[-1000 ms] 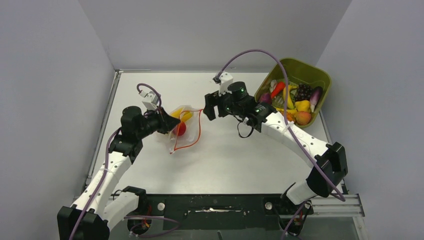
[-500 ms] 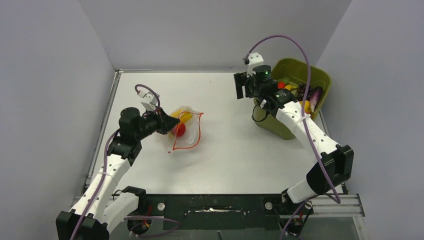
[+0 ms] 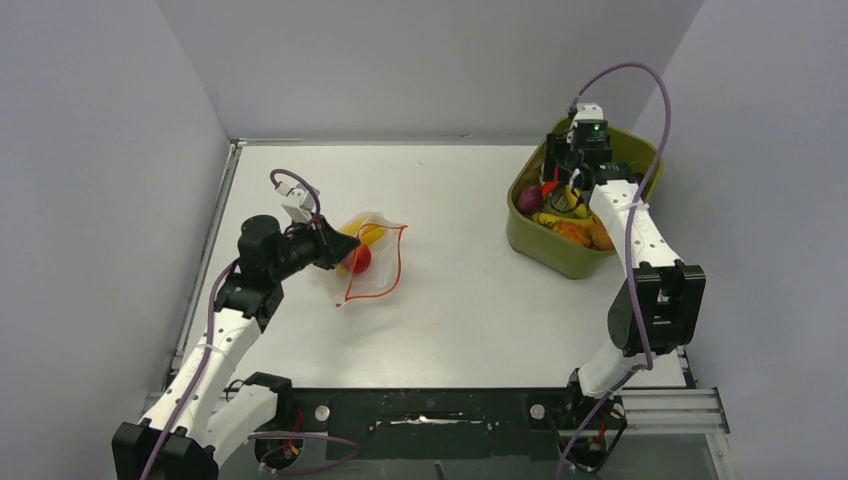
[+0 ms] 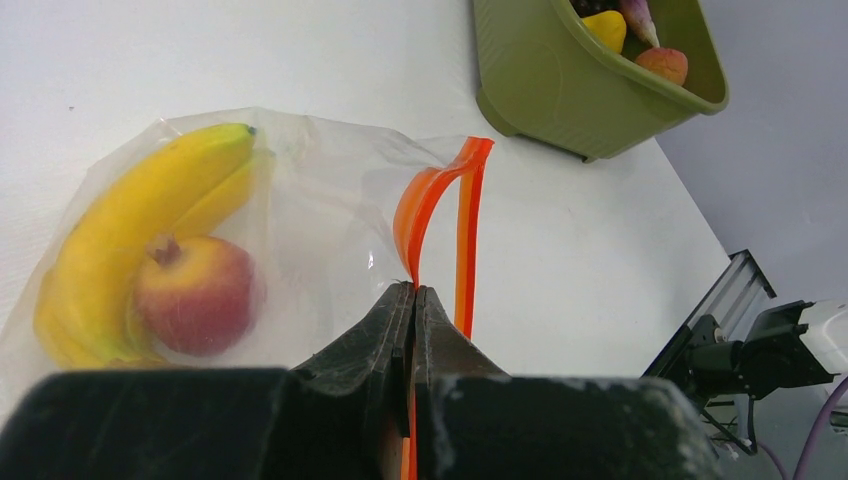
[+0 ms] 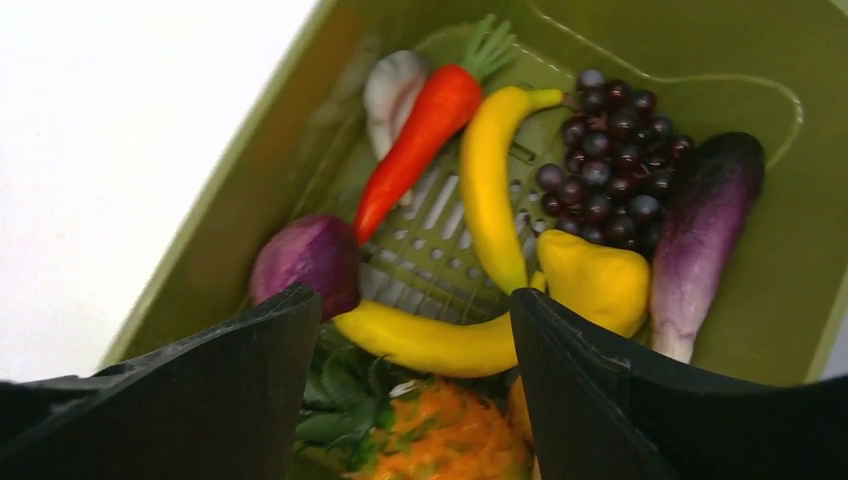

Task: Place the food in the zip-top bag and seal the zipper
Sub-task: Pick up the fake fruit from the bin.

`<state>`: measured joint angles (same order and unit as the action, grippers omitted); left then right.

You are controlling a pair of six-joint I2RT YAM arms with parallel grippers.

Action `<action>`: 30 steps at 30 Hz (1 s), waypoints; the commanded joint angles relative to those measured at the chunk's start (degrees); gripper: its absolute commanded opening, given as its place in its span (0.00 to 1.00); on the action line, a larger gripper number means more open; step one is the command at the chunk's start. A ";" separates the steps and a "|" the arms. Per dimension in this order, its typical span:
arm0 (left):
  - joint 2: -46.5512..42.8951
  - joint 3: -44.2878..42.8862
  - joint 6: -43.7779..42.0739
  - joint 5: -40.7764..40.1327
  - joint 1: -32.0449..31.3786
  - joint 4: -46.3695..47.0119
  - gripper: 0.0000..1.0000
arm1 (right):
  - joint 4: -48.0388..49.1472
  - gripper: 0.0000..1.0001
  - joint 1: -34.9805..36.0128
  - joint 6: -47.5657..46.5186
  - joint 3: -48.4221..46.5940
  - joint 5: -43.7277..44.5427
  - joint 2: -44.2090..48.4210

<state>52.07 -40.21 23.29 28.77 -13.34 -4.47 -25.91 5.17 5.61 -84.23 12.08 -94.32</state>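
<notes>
Widest first: the white table [image 3: 450,300], with the green bin [image 3: 545,250] in its far right corner as our marker. The right arm [image 3: 640,240] rises tall from its base and reaches forward, wrist tipped down over the bin. The left arm [image 3: 225,330] bows out well left of the bin, forearm pointing toward it. The zip-top bag [image 3: 375,260] is held up by its rim, well left of the bin, mouth gaping toward it. The right gripper [image 5: 415,300] hangs directly above the bin, spread wide, nothing between the fingers. The left gripper [image 4: 413,292], on the bag's side away from the bin, is pinched tight on the zipper [image 4: 465,220], orange strip rising from the tips. In the bin: eggplant [image 5: 705,230], carrot [image 5: 420,130], grapes [image 5: 610,160]. In the bag: banana [image 4: 130,210] touching a red fruit [image 4: 195,295].
</notes>
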 commanded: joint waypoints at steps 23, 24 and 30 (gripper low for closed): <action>0.37 -0.82 -0.88 -0.55 0.68 2.10 0.00 | 12.41 0.62 -15.84 0.84 -14.48 -17.89 -22.41; 0.50 -0.79 -0.88 -0.48 0.79 2.10 0.00 | 12.64 0.62 -15.95 0.28 -14.60 -18.09 -22.59; 0.85 -0.84 -0.80 -0.33 0.86 2.10 0.00 | 12.76 0.62 -17.21 -1.19 -15.62 -19.48 -24.27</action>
<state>53.04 -40.21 23.24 28.34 -12.93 -4.51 -16.08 -11.33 6.04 -96.42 -5.21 -117.99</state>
